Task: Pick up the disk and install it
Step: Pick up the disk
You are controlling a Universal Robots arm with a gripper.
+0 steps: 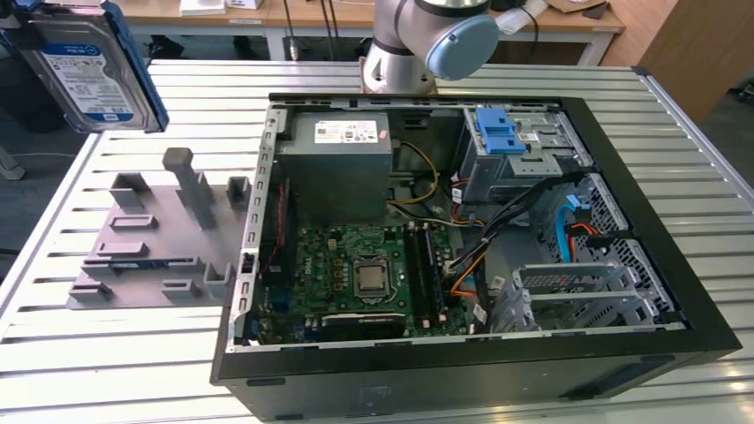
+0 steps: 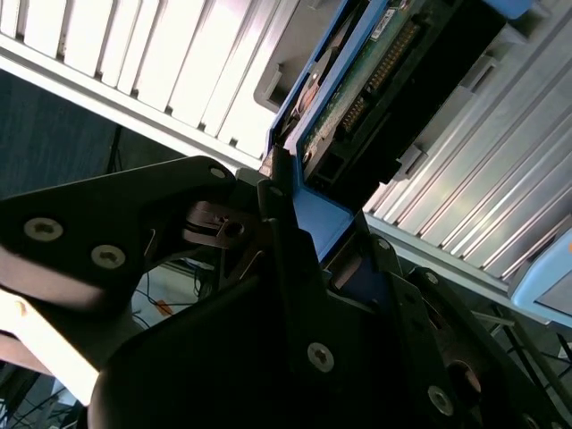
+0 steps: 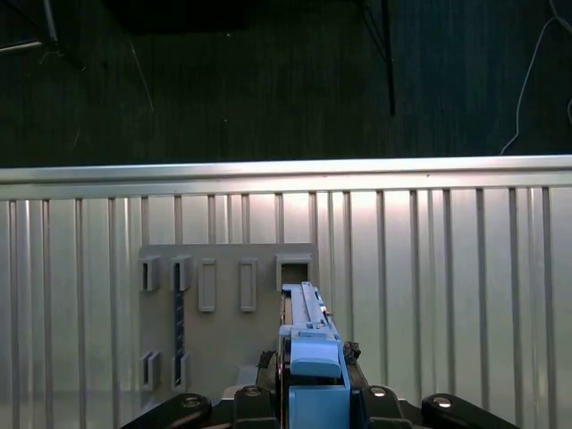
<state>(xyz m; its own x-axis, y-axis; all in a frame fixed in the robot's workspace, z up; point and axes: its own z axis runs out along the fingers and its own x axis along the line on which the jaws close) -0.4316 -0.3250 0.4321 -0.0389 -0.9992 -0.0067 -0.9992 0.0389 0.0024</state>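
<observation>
**tinker42:** so what's the pincer [image 2: 308, 214] doing, has it got anything?

**rackmonkey:** yep, clamped tight on the disk [image 2: 384, 71]. In the second wrist view the black fingers [image 2: 284, 241] pinch the blue carrier frame at one end. The rest of the drive sticks out past the tips, circuit-board side showing.

**tinker42:** and where's that in the scene?

**rackmonkey:** up in the air, touching nothing but the pincer. In the first wrist view, mostly to the left of the drive, a grey fixture plate [image 3: 228, 344] with little slots lies on the slatted metal table [image 3: 447, 268]. Further from the pincer, toward the exterior view's right, the open computer case [image 1: 471, 362] lies on the same table. A silver drive cage [image 1: 548, 146] topped by a blue latch [image 1: 500, 134] sits in the half away from the pincer.
</observation>
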